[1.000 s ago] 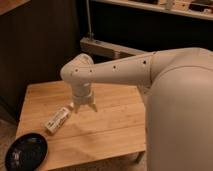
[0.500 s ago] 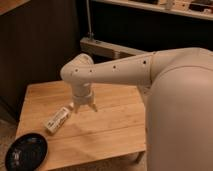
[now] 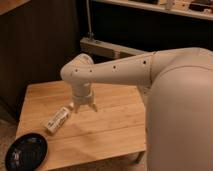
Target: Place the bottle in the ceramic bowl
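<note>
The black ceramic bowl (image 3: 26, 151) sits at the front left corner of the wooden surface (image 3: 115, 127); only small light specks show inside it; the bottle (image 3: 57, 120) lies on its side on the wood, near the bowl but not touching it; the pincer (image 3: 86, 107) points down from well above the table, spread and holding nothing; the big white arm (image 3: 125, 70) reaches over the surface; a dark wall (image 3: 40, 45) stands behind.

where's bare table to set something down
Bare: front right of the light wooden table, past the two-finger gripper over its middle; also the back left corner. Crowded: front left, with the slim clear plastic bottle and shallow black bowl.
</note>
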### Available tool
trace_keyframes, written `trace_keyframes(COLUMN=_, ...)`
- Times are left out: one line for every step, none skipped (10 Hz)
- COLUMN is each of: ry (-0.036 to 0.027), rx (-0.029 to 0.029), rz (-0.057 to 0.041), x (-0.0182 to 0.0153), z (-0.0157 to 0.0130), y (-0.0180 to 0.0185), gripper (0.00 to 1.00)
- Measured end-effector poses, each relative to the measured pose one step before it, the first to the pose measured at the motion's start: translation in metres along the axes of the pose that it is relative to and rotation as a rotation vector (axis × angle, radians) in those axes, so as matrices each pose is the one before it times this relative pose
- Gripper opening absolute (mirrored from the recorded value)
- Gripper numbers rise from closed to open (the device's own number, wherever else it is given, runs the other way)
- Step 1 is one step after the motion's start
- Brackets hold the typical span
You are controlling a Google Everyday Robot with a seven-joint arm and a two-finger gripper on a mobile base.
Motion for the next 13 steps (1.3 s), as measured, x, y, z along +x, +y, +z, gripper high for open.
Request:
trace_keyframes(ry=-0.03277, rx=0.01154, rz=-0.02287, x=-0.00408, z=-0.00236, y=-0.00158, gripper=0.65)
trace_keyframes(ry=-0.03761, rx=0.0065, rz=-0.05906, x=-0.00343, z=-0.00487, y=0.00113, gripper=0.65)
trace_keyframes(ry=-0.04665, rx=0.01799, rz=-0.12669, x=-0.00233, z=-0.00705, y=-0.00321, gripper=0.65)
trace_keyframes(ry=-0.02429, rx=0.00337, rz=-0.09798, x=0.00093, z=-0.00535, y=0.00173, gripper=0.65)
trace_keyframes(ry=-0.02614, rx=-0.00236, rz=-0.11783, x=0.00114, z=-0.00634, y=0.00213, gripper=0.65)
trace_keyframes(ry=-0.02225, rx=-0.01673, rz=-0.11489, x=0.00084, z=-0.00699, y=0.00038, gripper=0.65)
trace_keyframes(ry=-0.02325, rx=-0.02496, rz=-0.14272, x=0.00123, z=-0.00842, y=-0.00023, gripper=0.65)
trace_keyframes(ry=-0.0104, rx=-0.02009, rz=-0.09326, x=0.0, z=-0.00616, y=0.00286, gripper=0.65)
trace_keyframes(ry=-0.01156, rx=0.00127, rz=-0.12545, x=-0.00527, z=-0.00908, y=-0.00203, gripper=0.65)
trace_keyframes(ry=-0.01552, rx=-0.00166, rz=-0.10888, x=-0.00789, z=-0.00715, y=-0.00555, gripper=0.65)
trace_keyframes(ry=-0.03672, rx=0.00471, rz=-0.04691, x=-0.00567, z=-0.00441, y=-0.01297, gripper=0.65)
trace_keyframes(ry=-0.02998, rx=0.003, rz=-0.02039, x=-0.0028, z=-0.00329, y=-0.00874, gripper=0.65)
trace_keyframes(ry=-0.03793, rx=0.00189, rz=-0.02724, x=-0.00514, z=-0.00406, y=-0.00927, gripper=0.65)
